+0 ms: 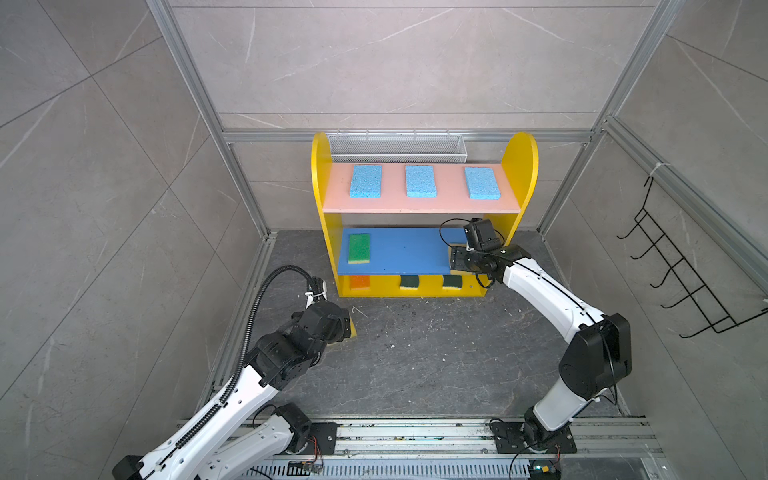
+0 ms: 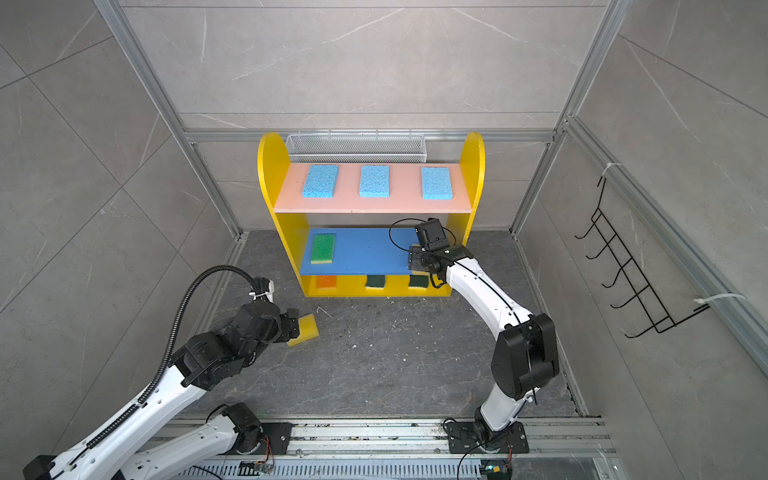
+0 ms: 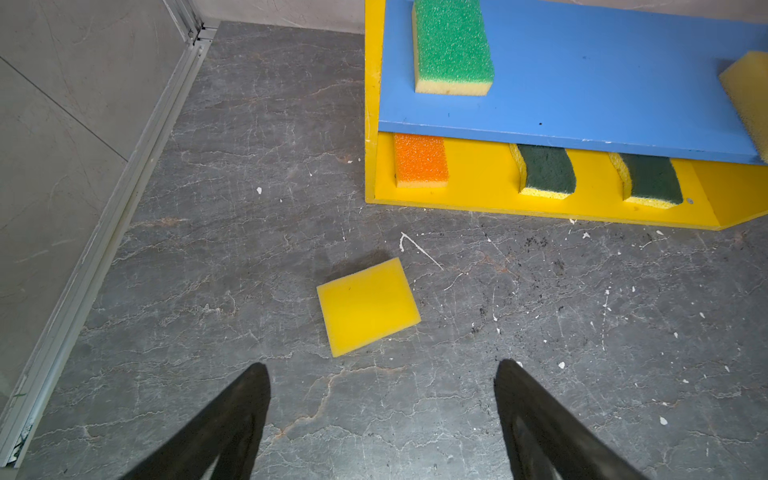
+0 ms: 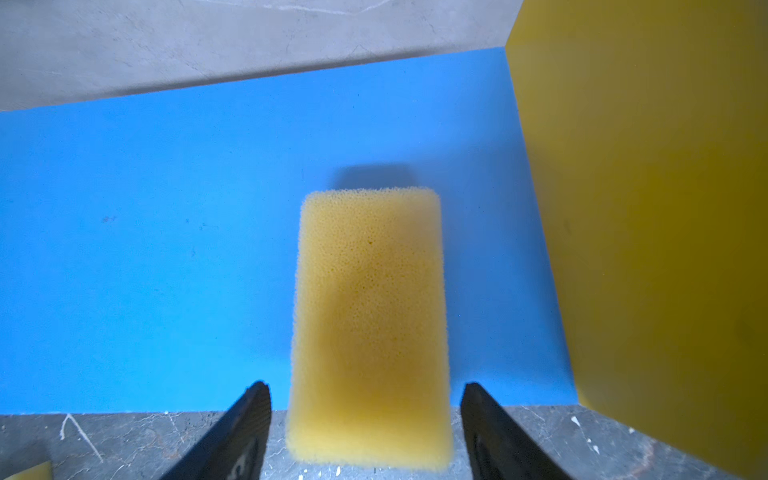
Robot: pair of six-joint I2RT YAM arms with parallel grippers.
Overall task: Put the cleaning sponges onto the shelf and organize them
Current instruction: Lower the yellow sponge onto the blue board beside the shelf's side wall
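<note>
Closest to me: L claw (image 3: 382, 363) hangs over the counter (image 3: 208, 249), wide open, nothing in it. Just past its tips lies a yellow sponge (image 3: 368, 305), flat & a bit crooked. It is near the shelf (image 1: 521, 166) but not on it. I see no other sponge on the counter, so I count 8 put away, 1 to go.

Next, btm board (image 3: 478, 187): orange sponge (image 3: 420, 160) at the left end, then 2 dark-green scourers (image 3: 546, 168), all in a row w/ gaps. Looks done to me.

Mid blue board (image 1: 407, 253): green sponge (image 1: 359, 247) sits at the left end. At the right end the 2nd yellow sponge (image 4: 370, 311) lies flat, near the side panel but not touching it. R claw (image 4: 365, 385) is open, one finger on each side of that sponge w/ a gap both sides, so it isn't gripping. The sponge's near end seems to poke out past the front edge, so maybe it needs a little push in. The middle spot is bare; my guess is the counter sponge goes there.

Top pink board (image 1: 449, 203): 3 light blue sponges (image 1: 420, 180) in a neat row, spaced out. Nothing to fix up there, I think.
</note>
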